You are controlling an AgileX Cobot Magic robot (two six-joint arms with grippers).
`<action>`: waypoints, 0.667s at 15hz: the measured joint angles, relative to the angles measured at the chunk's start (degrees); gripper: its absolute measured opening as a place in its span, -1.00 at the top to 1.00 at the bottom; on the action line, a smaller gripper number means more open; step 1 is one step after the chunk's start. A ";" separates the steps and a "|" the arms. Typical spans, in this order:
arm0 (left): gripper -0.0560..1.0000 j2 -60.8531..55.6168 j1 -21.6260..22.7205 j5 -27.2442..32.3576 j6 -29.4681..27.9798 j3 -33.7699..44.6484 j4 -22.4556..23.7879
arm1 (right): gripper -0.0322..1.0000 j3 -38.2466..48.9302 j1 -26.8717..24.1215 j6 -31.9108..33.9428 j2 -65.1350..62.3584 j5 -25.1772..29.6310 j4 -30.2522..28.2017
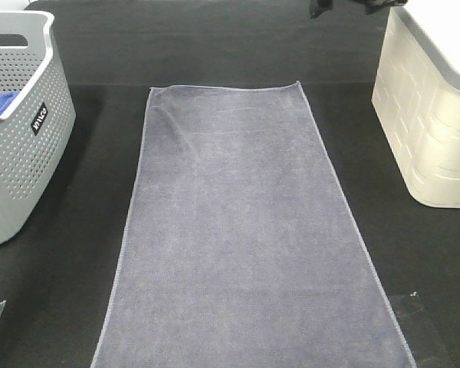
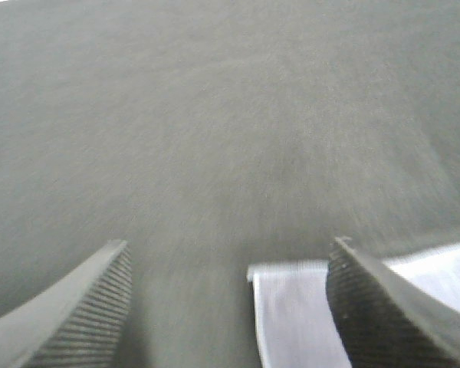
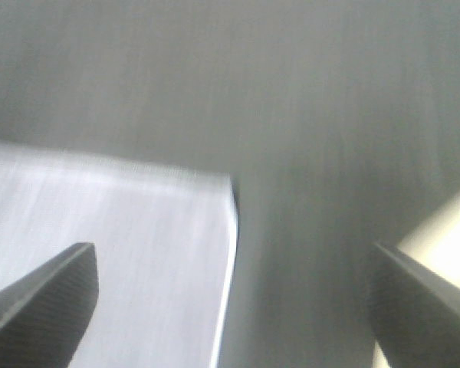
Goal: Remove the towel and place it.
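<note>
Hovering over the black table (image 1: 77, 307), my left gripper (image 2: 230, 303) has its jaws partly open, nothing between them but dark cloth and one corner of the towel (image 2: 291, 314). My right gripper (image 3: 234, 299) is spread wider above the towel's other corner (image 3: 123, 253), pinching nothing, with a pale edge at one side that I cannot identify from the blurred wrist view. From the high camera, the towel (image 1: 241, 245) lies flat and lengthwise down the middle of the table, a slight crease near its far left corner. A grey perforated basket (image 1: 23, 153) holding a blue cloth (image 1: 0, 98) stands well left of it; a cream bin (image 1: 433, 115) stands to the right.
</note>
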 joint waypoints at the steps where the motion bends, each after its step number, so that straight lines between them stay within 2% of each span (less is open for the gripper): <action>1: -0.40 -1.78 -0.06 4.30 1.49 0.00 -1.55 | -0.76 0.00 0.00 0.00 -1.89 4.58 0.00; 4: -0.40 -6.76 -0.17 16.67 4.70 -0.06 -4.13 | -0.76 0.00 0.00 0.00 -6.93 15.99 0.00; 6: -0.40 -9.11 -0.17 22.29 6.59 -0.06 -4.35 | -0.76 -0.11 0.00 0.00 -9.63 22.75 0.00; 8: -0.40 -11.57 -0.17 22.75 8.02 0.46 -5.44 | -0.76 -0.11 0.00 0.00 -11.23 27.90 0.00; 10: -0.40 -15.76 -0.17 22.86 9.11 2.98 -7.10 | -0.76 -0.11 0.00 0.00 -12.38 28.53 0.00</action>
